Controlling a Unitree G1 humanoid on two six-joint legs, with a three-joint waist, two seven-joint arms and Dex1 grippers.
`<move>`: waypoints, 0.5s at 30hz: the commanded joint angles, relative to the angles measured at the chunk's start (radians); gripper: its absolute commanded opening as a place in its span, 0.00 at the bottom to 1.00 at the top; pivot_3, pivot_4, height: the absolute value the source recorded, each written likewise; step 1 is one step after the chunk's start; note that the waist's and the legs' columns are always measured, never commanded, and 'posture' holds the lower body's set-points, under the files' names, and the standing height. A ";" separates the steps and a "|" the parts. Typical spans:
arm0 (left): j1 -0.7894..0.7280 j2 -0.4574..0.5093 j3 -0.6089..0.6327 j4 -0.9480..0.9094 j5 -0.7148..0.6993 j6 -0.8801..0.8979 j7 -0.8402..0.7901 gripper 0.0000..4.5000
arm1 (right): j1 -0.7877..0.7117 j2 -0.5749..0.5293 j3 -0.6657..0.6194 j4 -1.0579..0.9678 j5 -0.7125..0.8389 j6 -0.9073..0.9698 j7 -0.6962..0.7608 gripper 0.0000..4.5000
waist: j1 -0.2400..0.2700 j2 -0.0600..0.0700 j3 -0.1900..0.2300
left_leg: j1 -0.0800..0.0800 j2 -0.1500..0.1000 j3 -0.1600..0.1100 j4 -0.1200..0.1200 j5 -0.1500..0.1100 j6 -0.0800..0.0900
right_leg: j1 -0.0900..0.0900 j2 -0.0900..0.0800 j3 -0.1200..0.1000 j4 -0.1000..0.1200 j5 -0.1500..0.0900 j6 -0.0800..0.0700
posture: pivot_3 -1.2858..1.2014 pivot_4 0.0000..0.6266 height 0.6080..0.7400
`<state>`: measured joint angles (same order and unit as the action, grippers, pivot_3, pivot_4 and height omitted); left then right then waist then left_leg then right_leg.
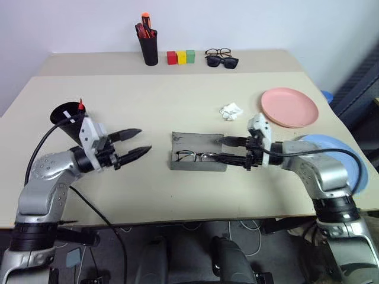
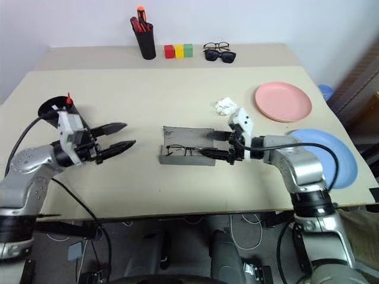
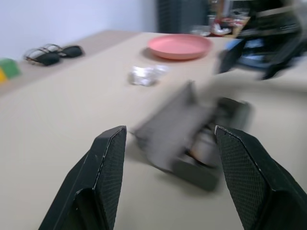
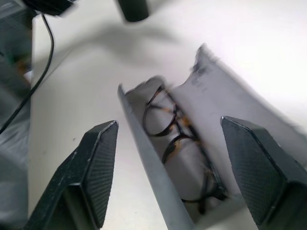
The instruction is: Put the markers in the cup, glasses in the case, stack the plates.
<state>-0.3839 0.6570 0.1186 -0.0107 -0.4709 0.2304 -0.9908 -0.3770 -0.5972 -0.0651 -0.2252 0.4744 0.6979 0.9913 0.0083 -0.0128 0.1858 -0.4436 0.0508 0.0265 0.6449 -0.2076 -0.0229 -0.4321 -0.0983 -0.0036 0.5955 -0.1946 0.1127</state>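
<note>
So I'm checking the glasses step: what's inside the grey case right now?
The dark-rimmed glasses lie inside the open grey case, lenses and temples visible. Whatever lies beneath the frames can't be seen.

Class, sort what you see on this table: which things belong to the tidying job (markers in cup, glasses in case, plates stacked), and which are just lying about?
Belong to the job:
- glasses, lying in the open case
- cup with a red marker in it
- pink plate, blue plate

Just lying about:
- pen holder
- coloured blocks
- sunglasses
- crumpled paper
</note>
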 commanded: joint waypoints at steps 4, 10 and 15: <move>-0.295 -0.085 -0.132 0.361 0.191 -0.105 0.029 0.40 | 0.357 -0.034 -0.163 -0.315 -0.079 -0.122 -0.170 0.78 | 0.013 -0.001 -0.001 | 0.000 -0.001 0.000 0.001 0.000 0.000 | 0.001 0.000 0.000 -0.001 0.000 0.000 | 0.52 0.24 1.00; -0.548 -0.193 -0.222 0.752 0.333 -0.248 0.016 0.02 | 0.598 -0.003 -0.263 -0.450 -0.092 -0.164 -0.269 0.78 | 0.003 -0.002 0.000 | 0.000 -0.001 0.000 0.002 0.000 0.000 | 0.002 0.000 0.000 -0.001 0.000 0.000 | 0.52 0.24 1.00; -0.711 -0.270 -0.270 1.057 0.422 -0.370 -0.035 0.02 | 0.720 0.021 -0.336 -0.534 -0.059 -0.187 -0.298 0.78 | 0.006 -0.003 0.000 | 0.000 -0.001 0.000 0.002 0.000 0.001 | 0.002 0.000 0.000 -0.002 0.000 0.000 | 0.52 0.24 1.00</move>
<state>-1.0503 0.3955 -0.1452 0.9913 -0.0729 -0.0927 -1.0068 0.3305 -0.5874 -0.3569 -0.7035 0.3902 0.5388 0.7020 0.0141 -0.0157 0.1856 -0.4436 0.0502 0.0262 0.6465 -0.2079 -0.0224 -0.4303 -0.0983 -0.0037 0.5935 -0.1948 0.1129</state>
